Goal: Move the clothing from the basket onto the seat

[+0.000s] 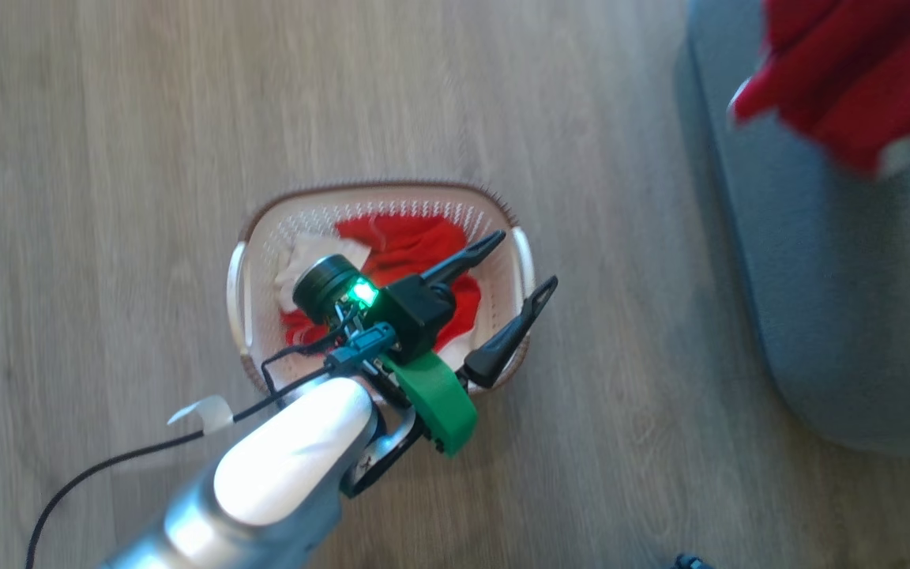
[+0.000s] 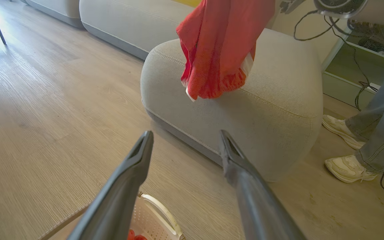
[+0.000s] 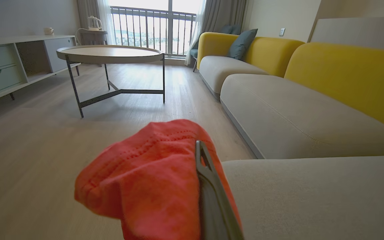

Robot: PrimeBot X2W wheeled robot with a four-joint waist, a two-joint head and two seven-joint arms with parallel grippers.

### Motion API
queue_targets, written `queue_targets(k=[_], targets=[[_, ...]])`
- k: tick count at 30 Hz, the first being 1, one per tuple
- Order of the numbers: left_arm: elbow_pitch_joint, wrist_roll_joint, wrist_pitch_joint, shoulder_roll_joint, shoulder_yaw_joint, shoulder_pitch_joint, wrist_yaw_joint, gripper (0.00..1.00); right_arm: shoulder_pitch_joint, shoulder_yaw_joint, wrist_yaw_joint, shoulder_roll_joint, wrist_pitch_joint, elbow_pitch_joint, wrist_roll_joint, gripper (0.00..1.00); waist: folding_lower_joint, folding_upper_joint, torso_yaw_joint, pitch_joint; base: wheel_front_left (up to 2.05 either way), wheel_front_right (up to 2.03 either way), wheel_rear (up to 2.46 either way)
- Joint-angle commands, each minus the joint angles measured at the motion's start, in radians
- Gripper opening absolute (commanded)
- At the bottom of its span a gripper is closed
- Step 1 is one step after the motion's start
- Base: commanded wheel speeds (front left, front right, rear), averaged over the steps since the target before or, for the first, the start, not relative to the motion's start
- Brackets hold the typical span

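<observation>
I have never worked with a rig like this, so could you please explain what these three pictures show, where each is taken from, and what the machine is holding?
It is a wheeled robot with two arms, each ending in a two-fingered gripper. The head view looks down at the wooden floor: the left gripper hovers with its fingers apart over the basket, which holds red clothing and a white cloth.

The left wrist view looks along that gripper's own fingers toward the seat, a rounded upholstered cushion. A red garment hangs above it, and a person's sneakers stand beside it.

The right wrist view comes from the other arm. The right gripper is pinching that red garment, which drapes over its fingers, next to the seat. Behind are a yellow-backed sofa and a round table.
</observation>
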Motion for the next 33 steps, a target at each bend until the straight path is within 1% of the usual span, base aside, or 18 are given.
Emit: queue_targets(k=[1,7,11,16,21,26,28,30,33], targets=[[-0.023,0.002,-0.009,-0.008,0.035,-0.036,0.001,1.00,-0.040,-0.013,0.007,-0.039,0.011,-0.010,0.008,0.00,-0.0001,0.0000,0.050,0.069,0.00,0.00,0.00],[-0.003,-0.001,-0.023,-0.027,0.051,-0.033,0.012,1.00,-0.263,-0.148,0.007,-0.120,0.055,0.101,0.017,0.00,-0.0001,0.0000,0.110,0.135,0.00,0.00,0.00],[0.002,-0.016,-0.030,-0.039,0.070,-0.007,0.015,1.00,-0.381,-0.245,0.007,-0.177,0.085,0.181,-0.007,0.00,-0.0001,0.0000,0.153,0.145,0.00,0.00,0.00],[-0.006,-0.020,-0.033,-0.047,0.092,0.023,0.017,1.00,-0.513,-0.340,0.007,-0.255,0.118,0.281,-0.064,0.00,-0.0001,0.0000,0.192,0.160,0.00,0.00,0.00],[-0.030,-0.016,-0.034,-0.042,0.118,0.047,0.025,1.00,-0.614,-0.447,0.007,-0.338,0.137,0.359,-0.116,0.00,-0.0001,0.0000,0.205,0.201,0.00,0.00,0.00],[-0.051,-0.021,-0.035,-0.010,0.148,0.076,0.033,1.00,-0.686,-0.575,0.007,-0.410,0.123,0.445,-0.216,0.00,-0.0001,0.0000,0.193,0.254,0.00,0.00,0.00],[-0.065,-0.024,-0.035,0.005,0.167,0.080,0.042,1.00,-0.695,-0.623,0.007,-0.426,0.121,0.482,-0.263,0.00,-0.0001,0.0000,0.184,0.286,0.00,0.00,0.00],[-0.077,-0.022,-0.035,0.016,0.176,0.084,0.048,1.00,-0.681,-0.677,0.007,-0.428,0.109,0.531,-0.306,0.00,-0.0001,0.0000,0.177,0.309,0.00,0.00,0.00],[-0.092,-0.015,-0.030,0.030,0.175,0.087,0.055,1.00,-0.636,-0.755,0.007,-0.403,0.077,0.611,-0.364,0.00,-0.0001,0.0000,0.165,0.341,0.00,0.00,0.00]])
